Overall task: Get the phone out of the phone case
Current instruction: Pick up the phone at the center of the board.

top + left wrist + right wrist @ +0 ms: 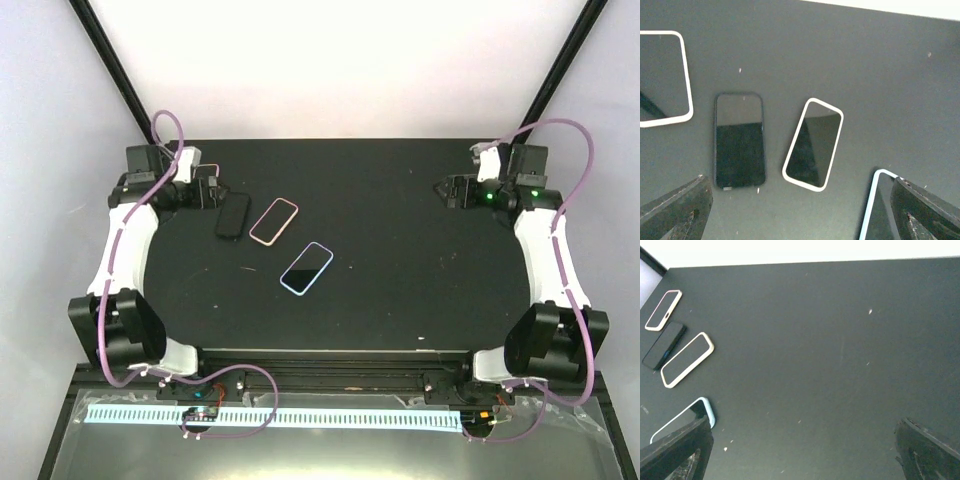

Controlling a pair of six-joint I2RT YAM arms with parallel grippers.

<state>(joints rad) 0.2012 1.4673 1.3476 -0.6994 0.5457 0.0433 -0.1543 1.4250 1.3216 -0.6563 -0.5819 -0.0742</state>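
Four phones lie left of centre on the black table (400, 270). A bare black phone (232, 215) (739, 140) is second from the left, with a phone in a pink-rimmed phone case (274, 221) (814, 144) beside it. A phone in a light-blue case (306, 268) (879, 205) lies nearer the middle. My left gripper (207, 192) (800, 202) hangs open above the table just left of the black phone, holding nothing. My right gripper (447, 190) (802, 427) stands open at the far right over bare table, far from the phones.
Another pale-rimmed case (207, 172) (662, 77) lies by the left gripper at the table's back left. In the right wrist view the same items line up along the left edge: pink case (663, 310), black phone (663, 345), cream-looking case (687, 360), blue case (685, 417).
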